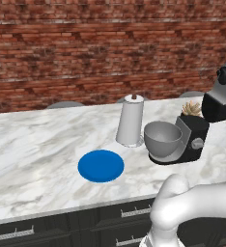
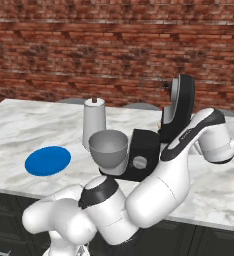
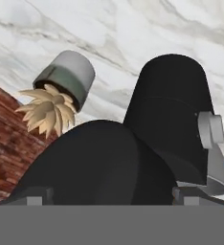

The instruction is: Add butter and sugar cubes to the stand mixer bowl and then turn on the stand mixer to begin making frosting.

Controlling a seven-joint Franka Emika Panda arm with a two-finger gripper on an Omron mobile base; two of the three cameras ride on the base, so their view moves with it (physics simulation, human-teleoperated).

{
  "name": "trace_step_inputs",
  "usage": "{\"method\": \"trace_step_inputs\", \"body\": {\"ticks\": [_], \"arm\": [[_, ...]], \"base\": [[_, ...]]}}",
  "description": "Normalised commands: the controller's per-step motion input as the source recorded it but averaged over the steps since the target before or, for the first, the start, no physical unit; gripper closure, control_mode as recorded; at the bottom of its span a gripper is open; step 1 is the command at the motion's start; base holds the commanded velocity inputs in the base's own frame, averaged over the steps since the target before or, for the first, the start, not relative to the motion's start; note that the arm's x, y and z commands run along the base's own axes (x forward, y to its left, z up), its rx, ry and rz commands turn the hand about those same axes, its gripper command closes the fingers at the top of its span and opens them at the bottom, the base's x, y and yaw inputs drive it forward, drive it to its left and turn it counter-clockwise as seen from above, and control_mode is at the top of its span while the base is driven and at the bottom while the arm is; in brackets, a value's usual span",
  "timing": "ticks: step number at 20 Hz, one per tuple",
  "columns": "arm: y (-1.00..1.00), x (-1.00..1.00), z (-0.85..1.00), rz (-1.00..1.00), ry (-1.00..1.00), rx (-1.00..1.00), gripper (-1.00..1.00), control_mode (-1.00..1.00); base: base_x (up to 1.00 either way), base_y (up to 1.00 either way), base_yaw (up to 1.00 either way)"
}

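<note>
Gripper jaws spread wide, empty, straddling the stand mixer tilted head, likely to press it down

Marble counter: blue plate centre, white roll at 1 o'clock of it, stand mixer with grey bowl at 3 o'clock.

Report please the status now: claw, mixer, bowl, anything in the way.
Claw open, holding nothing, close above stand mixer head. Stand mixer bowl seated on the mixer base; contents cannot tell. Paper towel roll beside bowl, blue plate in front; neither blocking.
</note>
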Motion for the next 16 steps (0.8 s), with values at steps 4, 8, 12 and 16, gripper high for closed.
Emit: {"method": "trace_step_inputs", "body": {"ticks": [4,8,12,16], "arm": [[0.29,-0.32,0.42,0.10,0.00,-0.11,-1.00,-1.00],[0.44,-0.36,0.48,0.10,0.00,-0.15,-1.00,-1.00],[0.86,-0.12,0.20,0.16,0.10,-0.20,-1.00,-1.00],[1.00,0.00,0.01,0.20,0.23,-0.18,-1.00,-1.00]], "base": [[0.00,0.00,0.00],[0.00,0.00,0.00],[0.00,0.00,0.00],[0.00,0.00,0.00]]}}
